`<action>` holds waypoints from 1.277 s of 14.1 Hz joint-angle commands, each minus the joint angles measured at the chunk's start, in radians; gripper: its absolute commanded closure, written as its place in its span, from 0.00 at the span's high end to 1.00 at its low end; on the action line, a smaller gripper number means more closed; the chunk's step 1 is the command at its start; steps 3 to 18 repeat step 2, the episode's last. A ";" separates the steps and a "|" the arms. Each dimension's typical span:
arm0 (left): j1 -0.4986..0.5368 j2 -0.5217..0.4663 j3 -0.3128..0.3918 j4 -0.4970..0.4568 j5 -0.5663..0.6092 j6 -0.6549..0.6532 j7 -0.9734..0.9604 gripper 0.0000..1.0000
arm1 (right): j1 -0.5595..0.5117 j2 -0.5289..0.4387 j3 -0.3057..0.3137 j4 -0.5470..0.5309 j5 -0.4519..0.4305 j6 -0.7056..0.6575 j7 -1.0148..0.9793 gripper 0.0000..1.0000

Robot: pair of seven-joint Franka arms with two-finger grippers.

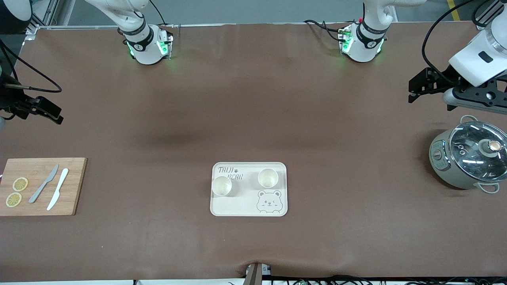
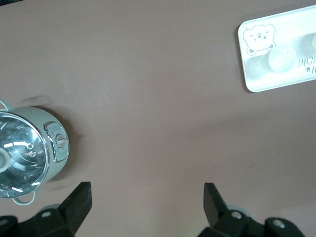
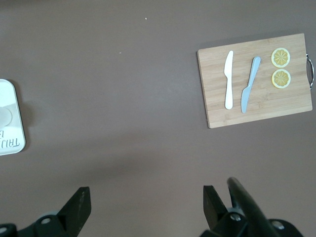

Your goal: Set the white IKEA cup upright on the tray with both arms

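Observation:
The cream bear tray (image 1: pixel 273 209) lies on the brown table, near the front camera. Two white cups stand upright on it, mouths up: one (image 1: pixel 221 186) toward the right arm's end and one (image 1: pixel 268 178) toward the left arm's end. My left gripper (image 1: pixel 412 91) is open and empty, up in the air beside the pot, away from the tray. In the left wrist view (image 2: pixel 147 197) it hangs over bare table, with the tray (image 2: pixel 256 81) and a cup (image 2: pixel 280 59) in the distance. My right gripper (image 1: pixel 57 114) is open and empty over bare table, shown also in the right wrist view (image 3: pixel 147 202).
A wooden cutting board (image 1: pixel 73 186) with two knives (image 1: pixel 43 184) and lemon slices (image 1: pixel 20 184) lies at the right arm's end. A grey pot with a glass lid (image 1: pixel 469 158) stands at the left arm's end, beside and below the left hand.

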 commanded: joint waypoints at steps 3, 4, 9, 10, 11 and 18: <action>0.000 0.009 0.004 0.022 0.015 -0.001 -0.016 1.00 | -0.028 -0.036 0.010 -0.043 0.023 0.007 -0.008 1.00; 0.000 0.009 0.004 0.022 0.015 -0.001 -0.016 1.00 | -0.028 -0.036 0.010 -0.043 0.023 0.007 -0.008 1.00; 0.000 0.009 0.004 0.022 0.015 -0.001 -0.016 1.00 | -0.028 -0.036 0.010 -0.043 0.023 0.007 -0.008 1.00; 0.000 0.009 0.004 0.022 0.015 -0.001 -0.016 1.00 | -0.028 -0.036 0.010 -0.043 0.023 0.007 -0.008 1.00; 0.000 0.009 0.004 0.022 0.015 -0.001 -0.016 1.00 | -0.028 -0.036 0.010 -0.043 0.023 0.007 -0.008 1.00; 0.000 0.009 0.004 0.022 0.015 -0.001 -0.016 1.00 | -0.028 -0.036 0.010 -0.043 0.023 0.007 -0.008 1.00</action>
